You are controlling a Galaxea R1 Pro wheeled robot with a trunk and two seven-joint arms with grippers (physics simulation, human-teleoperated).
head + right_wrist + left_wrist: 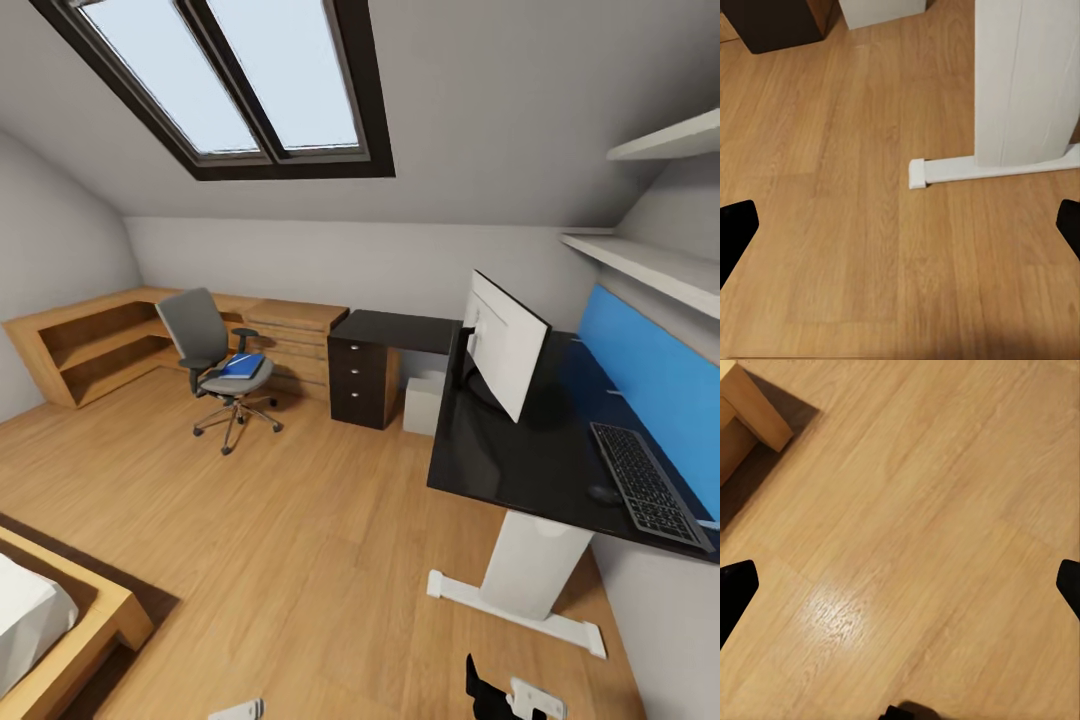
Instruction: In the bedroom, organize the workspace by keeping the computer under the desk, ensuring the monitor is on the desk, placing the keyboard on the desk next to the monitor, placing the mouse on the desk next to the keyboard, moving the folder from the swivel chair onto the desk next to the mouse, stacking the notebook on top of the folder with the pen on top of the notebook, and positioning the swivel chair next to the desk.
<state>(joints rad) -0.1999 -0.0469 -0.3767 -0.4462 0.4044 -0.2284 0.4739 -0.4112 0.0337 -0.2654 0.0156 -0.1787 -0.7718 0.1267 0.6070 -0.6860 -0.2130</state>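
Note:
The black-topped desk stands at the right, with the monitor upright on it. Near its right end lies the keyboard, and the small dark mouse sits just left of it. The pale computer is on the floor under the desk, beside the dark drawer unit. Across the room stands the swivel chair with the blue folder on its seat. I cannot make out the notebook or the pen. My left gripper and right gripper hang open and empty above the floor.
A wooden bed frame corner juts in at the lower left. Low wooden shelving lines the far wall. The desk's white leg and its foot are close to my right gripper. A blue wall panel backs the desk.

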